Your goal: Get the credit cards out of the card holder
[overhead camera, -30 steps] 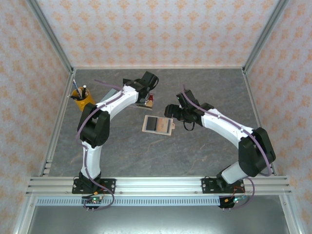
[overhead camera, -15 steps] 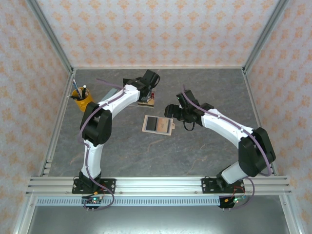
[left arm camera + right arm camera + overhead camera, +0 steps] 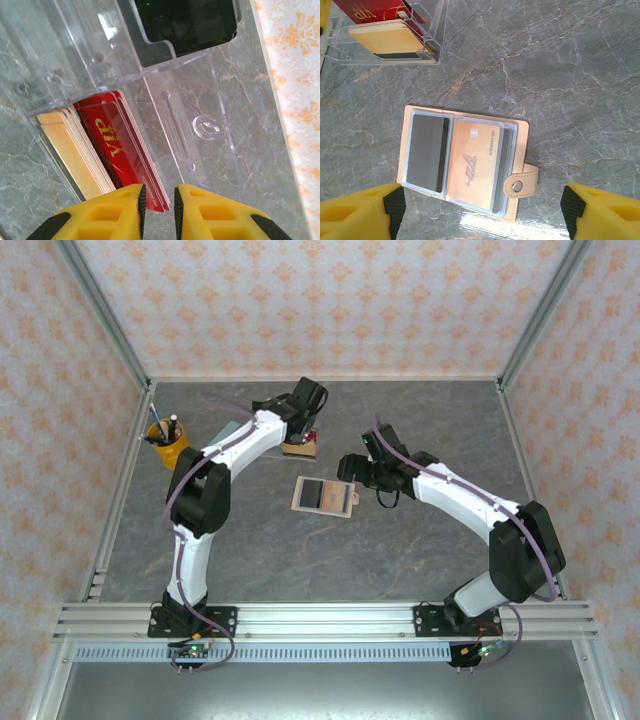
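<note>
The card holder (image 3: 465, 165) lies open on the grey table, a gold VIP card (image 3: 472, 165) and a dark card (image 3: 426, 150) in its clear sleeves, its tab (image 3: 522, 182) to the right. It also lies mid-table (image 3: 323, 495). My right gripper (image 3: 481, 207) hangs wide open above it, touching nothing; from above it (image 3: 352, 470) is just right of the holder. My left gripper (image 3: 159, 207) is over the clear tray (image 3: 200, 100), jaws slightly apart. Red VIP cards (image 3: 120, 145) stand in the tray beside tan cards (image 3: 75, 150); their lower corner sits near the left pad, not pinched.
The clear tray (image 3: 300, 447) stands behind the holder, under the left gripper (image 3: 299, 436). A yellow cup (image 3: 168, 445) with pens is at the far left. Metal frame posts and patterned walls bound the table on three sides.
The left jaws have parted from shut, letting go of the red card, which stays in the tray. The left wrist has shifted slightly. The right arm has not moved.
</note>
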Robot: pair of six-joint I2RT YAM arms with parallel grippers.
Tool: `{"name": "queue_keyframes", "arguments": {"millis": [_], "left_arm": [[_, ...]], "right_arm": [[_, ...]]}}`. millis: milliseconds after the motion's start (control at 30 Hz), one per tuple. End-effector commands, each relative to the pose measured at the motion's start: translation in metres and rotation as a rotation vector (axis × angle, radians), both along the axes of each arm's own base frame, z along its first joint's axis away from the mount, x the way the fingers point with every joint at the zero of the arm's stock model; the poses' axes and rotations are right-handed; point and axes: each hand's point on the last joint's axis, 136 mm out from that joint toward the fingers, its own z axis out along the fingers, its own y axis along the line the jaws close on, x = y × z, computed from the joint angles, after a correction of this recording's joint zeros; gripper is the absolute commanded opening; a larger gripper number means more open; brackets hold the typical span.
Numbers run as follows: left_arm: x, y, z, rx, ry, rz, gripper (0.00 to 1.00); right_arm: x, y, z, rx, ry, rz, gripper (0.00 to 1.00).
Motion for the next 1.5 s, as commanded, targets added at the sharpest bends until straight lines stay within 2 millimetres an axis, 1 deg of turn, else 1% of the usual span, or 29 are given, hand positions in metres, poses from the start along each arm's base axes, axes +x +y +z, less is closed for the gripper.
{"name": "queue_keyframes", "arguments": {"millis": [0, 67, 100, 133, 167, 267, 333, 400, 467, 533, 600, 733, 767, 833, 967, 1100, 1167, 1267, 1367, 1467], "left_arm": [[-0.005, 0.009, 0.042, 0.088, -0.055, -0.160, 0.27], [-0.017, 0.015, 0.047, 0.131, -0.050, -0.234, 0.29], [-0.025, 0.019, 0.045, 0.145, -0.039, -0.267, 0.30], [-0.033, 0.023, 0.051, 0.142, -0.047, -0.297, 0.31], [-0.039, 0.025, 0.049, 0.135, -0.048, -0.324, 0.33], [-0.066, 0.037, 0.039, 0.155, -0.019, -0.401, 0.45], [-0.087, 0.048, 0.027, 0.189, 0.015, -0.446, 0.55], [-0.104, 0.055, 0.017, 0.201, 0.038, -0.484, 0.62], [-0.118, 0.062, 0.006, 0.191, 0.050, -0.510, 0.68], [-0.132, 0.068, -0.004, 0.184, 0.061, -0.529, 0.76], [-0.140, 0.071, -0.010, 0.179, 0.059, -0.549, 0.83], [-0.153, 0.071, -0.020, 0.183, 0.068, -0.606, 0.99], [-0.154, 0.069, -0.021, 0.182, 0.067, -0.627, 1.00], [-0.157, 0.067, -0.025, 0.185, 0.073, -0.660, 1.00], [-0.159, 0.060, -0.032, 0.175, 0.076, -0.724, 1.00], [-0.158, 0.043, -0.037, 0.120, 0.060, -0.811, 0.99], [-0.157, 0.035, -0.041, 0.093, 0.058, -0.846, 0.97], [-0.156, 0.026, -0.048, 0.061, 0.066, -0.882, 0.86], [-0.154, 0.019, -0.055, 0.032, 0.075, -0.903, 0.72], [-0.152, 0.012, -0.058, 0.006, 0.071, -0.919, 0.64]], "right_arm": [[-0.001, -0.004, 0.006, -0.019, 0.001, 0.013, 0.81], [-0.002, -0.002, 0.006, -0.013, 0.007, 0.019, 0.79], [-0.003, 0.000, 0.005, -0.009, 0.011, 0.027, 0.78], [-0.004, 0.003, 0.005, -0.006, 0.013, 0.033, 0.77], [-0.004, 0.006, 0.004, -0.004, 0.018, 0.039, 0.76], [-0.004, 0.021, -0.002, 0.012, 0.045, 0.063, 0.71], [-0.005, 0.035, -0.007, 0.045, 0.072, 0.079, 0.65], [-0.006, 0.048, -0.015, 0.073, 0.102, 0.088, 0.59], [-0.006, 0.061, -0.022, 0.098, 0.130, 0.091, 0.54], [-0.005, 0.074, -0.029, 0.116, 0.152, 0.094, 0.49], [-0.003, 0.081, -0.036, 0.124, 0.169, 0.081, 0.47], [0.002, 0.089, -0.052, 0.141, 0.213, 0.029, 0.38], [0.003, 0.089, -0.056, 0.140, 0.222, 0.017, 0.36], [0.006, 0.090, -0.063, 0.133, 0.236, -0.004, 0.34], [0.010, 0.089, -0.070, 0.118, 0.244, -0.031, 0.30], [0.013, 0.092, -0.078, 0.111, 0.259, -0.036, 0.27], [0.015, 0.094, -0.081, 0.111, 0.265, -0.039, 0.26], [0.016, 0.093, -0.086, 0.098, 0.274, -0.048, 0.24], [0.016, 0.094, -0.088, 0.099, 0.280, -0.050, 0.24], [0.016, 0.093, -0.093, 0.092, 0.287, -0.053, 0.24]]}}
